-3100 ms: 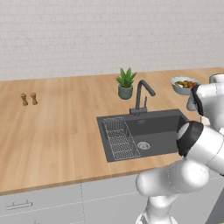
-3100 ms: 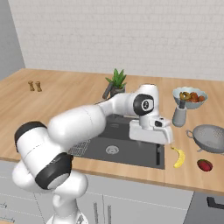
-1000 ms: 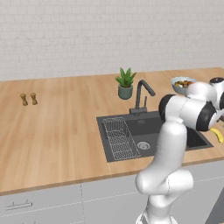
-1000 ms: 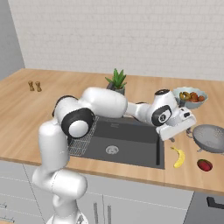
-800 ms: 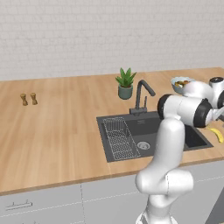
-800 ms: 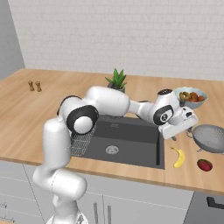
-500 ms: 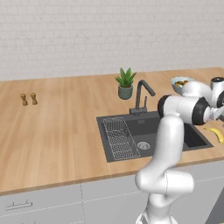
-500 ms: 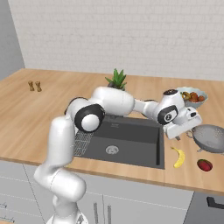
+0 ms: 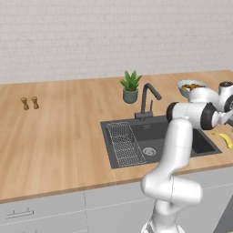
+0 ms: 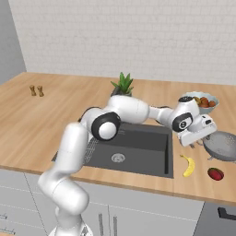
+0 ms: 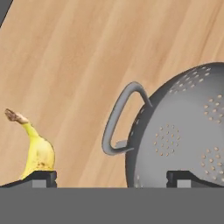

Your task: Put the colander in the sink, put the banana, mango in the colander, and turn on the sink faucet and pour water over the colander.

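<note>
Wooden countertop point(image 10: 55, 115) runs under a white brick wall, with the dark sink point(image 10: 138, 150) set into it, a wire rack point(image 9: 125, 143) lying in the basin's left part and the arched sink faucet point(image 9: 149, 98) behind it next to a potted plant point(image 9: 130, 86). To the right of the basin, on the wood, stands the colander point(image 10: 221, 145), upright and well clear of the sink. The banana point(image 10: 187, 165) lies between it and the basin edge, the mango point(image 10: 215, 174) just in front of the colander, and a fruit bowl point(image 10: 199, 101) sits further back.

The arm reaches across the sink and its gripper point(image 10: 200, 138) hangs close beside the colander's left rim, jaws spread wide and holding nothing. From the hand view, the colander point(image 11: 179, 131) fills the right side, with its loop handle point(image 11: 120, 118) sticking out towards the banana point(image 11: 37, 151).

The colander looks like thin perforated metal: stiff, probably light, with a smooth curved wall that would likely slip between the fingers. The rim beside the handle, or the handle loop itself, seems the surest place to pinch, one finger inside and one outside. Nothing is in the sink yet, so the first step is still to come.
</note>
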